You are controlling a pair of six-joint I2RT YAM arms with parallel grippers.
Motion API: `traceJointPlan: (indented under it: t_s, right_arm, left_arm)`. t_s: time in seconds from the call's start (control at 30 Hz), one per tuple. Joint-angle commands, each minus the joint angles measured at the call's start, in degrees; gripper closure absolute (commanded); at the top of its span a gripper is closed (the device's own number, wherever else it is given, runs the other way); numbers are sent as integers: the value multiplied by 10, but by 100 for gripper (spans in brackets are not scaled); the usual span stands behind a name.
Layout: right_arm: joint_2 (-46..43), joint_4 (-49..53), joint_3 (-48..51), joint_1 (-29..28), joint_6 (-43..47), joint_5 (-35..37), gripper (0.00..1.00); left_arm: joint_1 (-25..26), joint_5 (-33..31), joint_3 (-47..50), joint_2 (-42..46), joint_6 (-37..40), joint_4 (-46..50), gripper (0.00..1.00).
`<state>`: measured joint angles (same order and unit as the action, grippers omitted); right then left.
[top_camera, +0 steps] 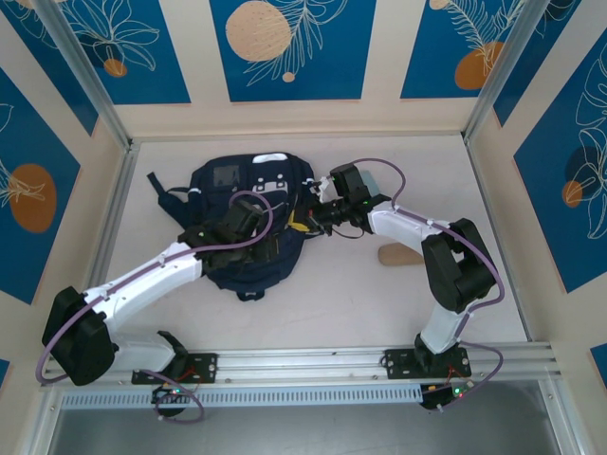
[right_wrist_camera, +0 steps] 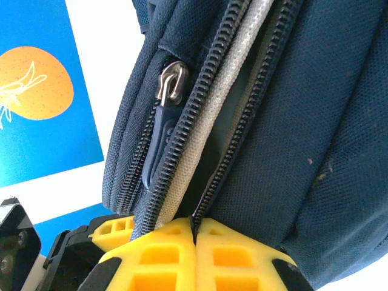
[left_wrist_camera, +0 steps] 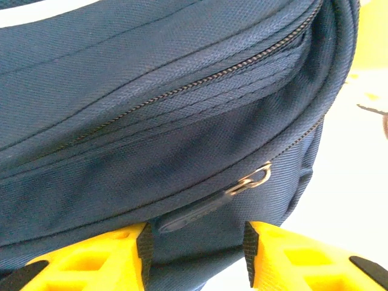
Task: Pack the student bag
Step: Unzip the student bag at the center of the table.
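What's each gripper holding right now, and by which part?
Right gripper is shut on the student bag, pinching the zip edge of its open compartment. Left gripper holds nothing: jaws apart either side of a pocket zip pull.

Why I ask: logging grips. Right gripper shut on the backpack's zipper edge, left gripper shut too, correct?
No: the left wrist view shows the left gripper open, its yellow fingers apart near a zipper pull. The right gripper is shut on the zipper edge of the backpack.
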<state>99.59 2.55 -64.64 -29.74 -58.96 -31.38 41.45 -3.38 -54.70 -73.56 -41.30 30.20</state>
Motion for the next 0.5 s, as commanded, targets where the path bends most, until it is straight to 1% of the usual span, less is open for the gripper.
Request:
traceJointPlan:
  t_s: [0.0,0.23,0.37,0.47]
  right_arm:
    - [-12,-26,-22,-9,-3,-33,95]
    - [-12,-24,-21,-9,-2,-29,95]
    - [-12,-24,-21,-9,-1,-28,95]
    - [-11,-23,-21,-9,-1,-28,95]
  left_arm:
    - [3,22,8,-4,-10,-50,59]
    - [3,46,8,-6,9,-71,65]
    - [3,64,18,5,26,-84,66]
    - [3,43,16,4,27,-68,66]
